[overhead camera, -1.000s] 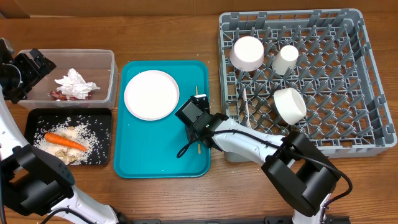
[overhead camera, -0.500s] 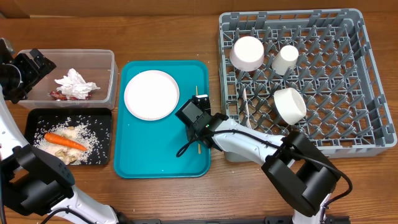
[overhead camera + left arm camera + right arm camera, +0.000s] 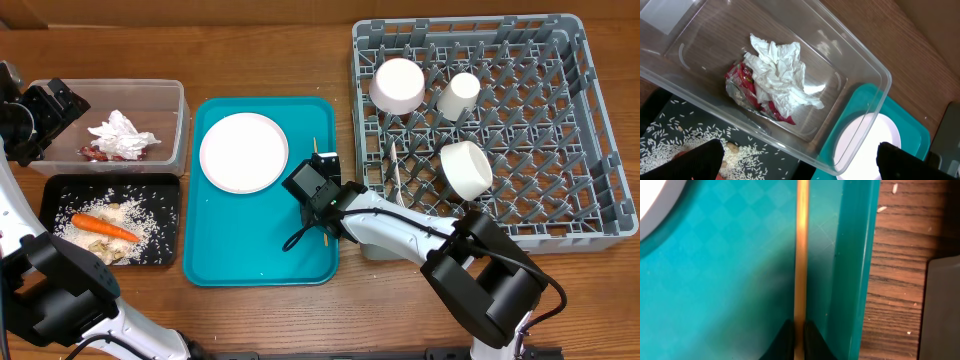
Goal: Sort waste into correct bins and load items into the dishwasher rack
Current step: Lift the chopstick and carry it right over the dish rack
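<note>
My right gripper is low on the teal tray, shut on the thin wooden chopstick, which lies along the tray's right rim. In the right wrist view both fingertips pinch the chopstick. My left gripper is open and empty over the left end of the clear tub. The tub holds the white napkin and the red wrapper. The black tray holds the carrot and rice. The white plate lies on the teal tray.
The grey rack at the right holds a white bowl, a white cup, another white bowl and a white plate on edge. Its left wall is close to the teal tray's right rim.
</note>
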`<state>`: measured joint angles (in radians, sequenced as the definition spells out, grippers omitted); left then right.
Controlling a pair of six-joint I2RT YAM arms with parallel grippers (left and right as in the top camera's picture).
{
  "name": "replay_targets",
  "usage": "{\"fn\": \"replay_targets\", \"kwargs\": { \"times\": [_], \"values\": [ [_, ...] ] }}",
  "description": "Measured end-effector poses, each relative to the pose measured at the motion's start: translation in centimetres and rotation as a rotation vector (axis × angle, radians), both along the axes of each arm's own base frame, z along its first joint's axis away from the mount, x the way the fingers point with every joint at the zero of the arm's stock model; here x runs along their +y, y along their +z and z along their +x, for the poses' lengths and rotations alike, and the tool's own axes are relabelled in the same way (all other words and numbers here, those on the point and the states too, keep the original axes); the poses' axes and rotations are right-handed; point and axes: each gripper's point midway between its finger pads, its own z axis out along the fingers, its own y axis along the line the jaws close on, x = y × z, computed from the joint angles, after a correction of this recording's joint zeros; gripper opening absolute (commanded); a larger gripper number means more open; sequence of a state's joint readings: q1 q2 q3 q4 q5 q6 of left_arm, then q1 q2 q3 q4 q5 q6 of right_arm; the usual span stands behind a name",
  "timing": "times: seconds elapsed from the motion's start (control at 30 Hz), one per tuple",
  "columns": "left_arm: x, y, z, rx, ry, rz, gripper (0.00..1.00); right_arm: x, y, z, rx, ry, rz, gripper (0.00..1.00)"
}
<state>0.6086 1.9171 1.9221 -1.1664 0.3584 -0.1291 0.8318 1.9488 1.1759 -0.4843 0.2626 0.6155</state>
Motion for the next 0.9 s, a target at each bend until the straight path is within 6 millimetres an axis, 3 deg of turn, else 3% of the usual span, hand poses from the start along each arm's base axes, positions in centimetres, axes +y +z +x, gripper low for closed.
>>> {"fn": "replay_targets", "kwargs": {
  "times": [0.43,0.73,0.9],
  "values": [
    [0.0,0.0,0.0,0.0,0.0,0.0,1.0,-0.4,0.5,0.2,-0.001,-0.011,-0.031,0.04],
    [0.0,0.0,0.0,0.0,0.0,0.0,1.0,0.8,2.9,1.5,-0.049,-0.015,0.005,0.04],
    [0.0,0.0,0.0,0.0,0.0,0.0,1.0,0.8,6.1,1.9,-0.097,-0.008,0.048,0.04]
  ]
}}
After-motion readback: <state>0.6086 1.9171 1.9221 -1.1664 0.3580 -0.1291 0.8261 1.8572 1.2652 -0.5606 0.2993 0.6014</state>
